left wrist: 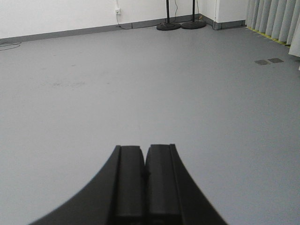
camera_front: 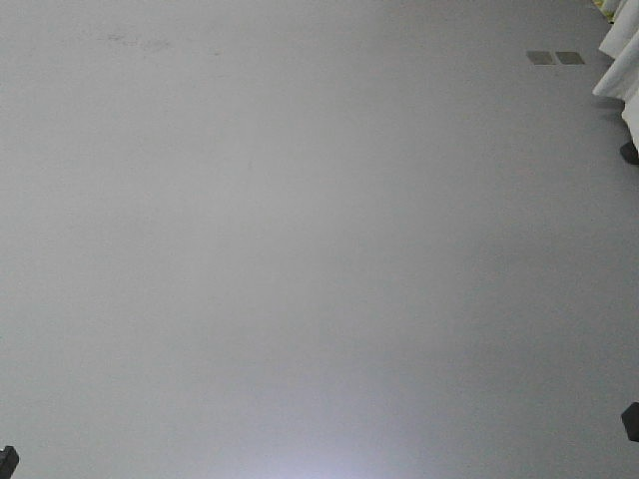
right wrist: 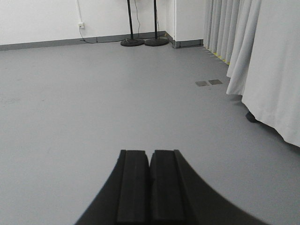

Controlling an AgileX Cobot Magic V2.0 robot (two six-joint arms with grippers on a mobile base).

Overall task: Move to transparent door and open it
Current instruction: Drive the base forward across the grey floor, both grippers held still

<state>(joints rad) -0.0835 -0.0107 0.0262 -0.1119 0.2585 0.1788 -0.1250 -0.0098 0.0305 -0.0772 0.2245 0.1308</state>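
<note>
— Nearest first: how do the two grippers stand?
— The left gripper (left wrist: 145, 151) has its jaws pressed together on nothing. The right gripper (right wrist: 150, 153) is the same.
— Beyond them?
— Bare grey floor (left wrist: 140, 93), then two small floor plates (right wrist: 208, 83) side by side, near the white curtains (right wrist: 276, 70) on the right.
— Farthest?
— Two round black stand bases (right wrist: 132, 42) side by side at the white wall (right wrist: 37, 18), with one wall socket (right wrist: 80, 24) to their left.
— The transparent door?
— It shows in none of the three views.

The transparent door is not in view in any camera.
</note>
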